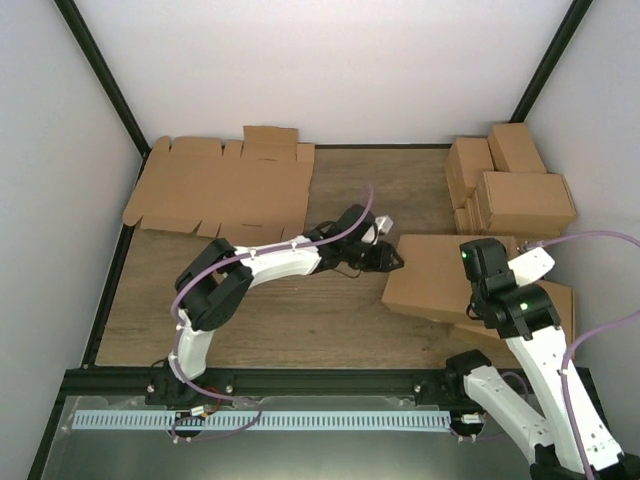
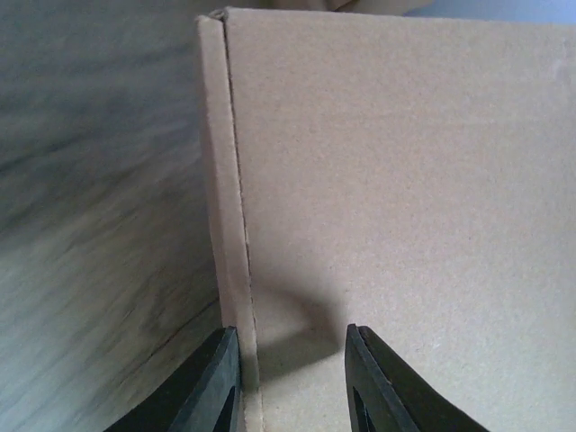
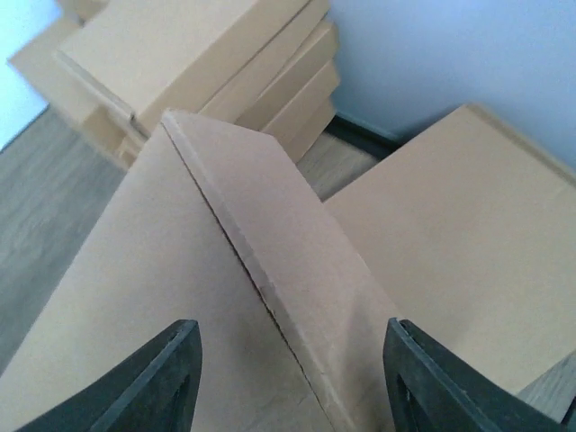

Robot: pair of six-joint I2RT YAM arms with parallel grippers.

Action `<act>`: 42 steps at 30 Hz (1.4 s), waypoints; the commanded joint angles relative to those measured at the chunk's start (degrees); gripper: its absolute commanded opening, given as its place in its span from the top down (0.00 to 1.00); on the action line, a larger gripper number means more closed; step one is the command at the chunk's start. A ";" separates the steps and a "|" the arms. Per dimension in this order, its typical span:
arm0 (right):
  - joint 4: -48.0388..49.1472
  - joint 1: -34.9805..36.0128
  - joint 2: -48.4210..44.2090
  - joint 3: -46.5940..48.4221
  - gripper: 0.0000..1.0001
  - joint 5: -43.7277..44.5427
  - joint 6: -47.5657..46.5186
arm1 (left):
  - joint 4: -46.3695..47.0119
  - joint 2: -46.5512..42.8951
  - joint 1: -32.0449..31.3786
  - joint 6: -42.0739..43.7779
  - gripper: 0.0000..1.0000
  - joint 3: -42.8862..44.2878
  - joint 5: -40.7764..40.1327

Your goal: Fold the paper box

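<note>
The paper box lies on the bench right of ctr, a shallow brown cardboard slab turned slightly askew, its right part running under the right arm. In the left wrist view its top panel fills most of the frame, w/ a narrow side strip folded down along a scored crease at the left edge. In the right wrist view a raised fold runs diagonally across the cardboard, w/ a panel sloping away on each side. A second flat brown panel lies just right of that (can't tell if it's part of the same box).

The left arm reaches across the bench to the box's left edge. The left jaws are apart and straddle that edge: one of the fingers sits outside the side strip, the other over the top panel. They are not closed on the card, and whether the outer one touches the strip can't be told.

The right jaws are part open, w/ the dark fingers either side of the raised fold and the cardboard between them. Contact isn't clear from this angle.

A bundle of flat notched sheets lies at the far left by the back wall, well apart from the box. A group of closed cartons is stacked in the far right corner, near the box's far side.
</note>
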 commanded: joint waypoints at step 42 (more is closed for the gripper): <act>30.43 -25.95 11.05 11.02 0.04 -30.67 -34.25 | 6.61 0.75 -7.35 0.27 0.53 8.92 2.41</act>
